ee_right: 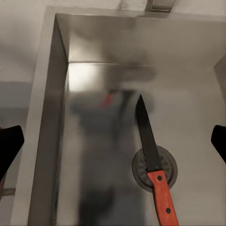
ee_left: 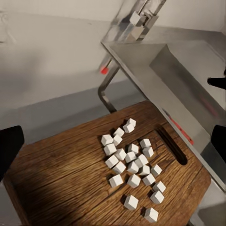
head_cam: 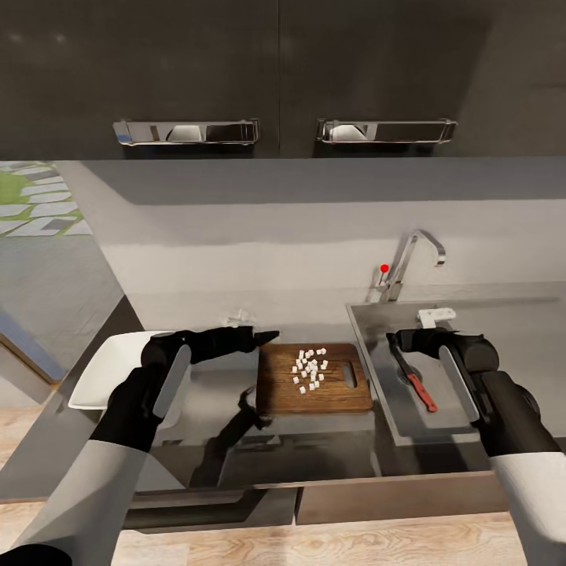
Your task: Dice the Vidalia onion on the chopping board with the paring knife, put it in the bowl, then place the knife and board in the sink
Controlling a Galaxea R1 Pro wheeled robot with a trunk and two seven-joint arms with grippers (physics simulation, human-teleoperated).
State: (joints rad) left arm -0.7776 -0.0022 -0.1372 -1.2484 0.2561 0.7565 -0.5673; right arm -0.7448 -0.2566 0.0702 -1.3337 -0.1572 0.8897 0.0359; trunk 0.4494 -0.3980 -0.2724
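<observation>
Several small white cubes of diced onion (head_cam: 310,368) (ee_left: 132,165) lie on the dark brown chopping board (head_cam: 334,399) (ee_left: 61,174), which rests on the countertop (head_cam: 216,381) just left of the sink (head_cam: 397,418) (ee_right: 94,165). The paring knife (head_cam: 417,383) (ee_right: 153,160) lies flat in the basin, its dark blade across the drain and its red handle toward me. My left gripper (head_cam: 266,338) hovers open at the board's left edge. Over the basin my right gripper (head_cam: 395,343) is open above the knife, its fingertips (ee_right: 10,141) apart and clear of it. The white bowl (head_cam: 106,369) sits left, partly behind my left arm.
The chrome faucet (head_cam: 409,263) with a red-tipped lever (head_cam: 384,268) rises behind the sink. Dark upper cabinets with metal handles (head_cam: 187,131) hang above. The counter's front edge (head_cam: 314,479) runs close below the board.
</observation>
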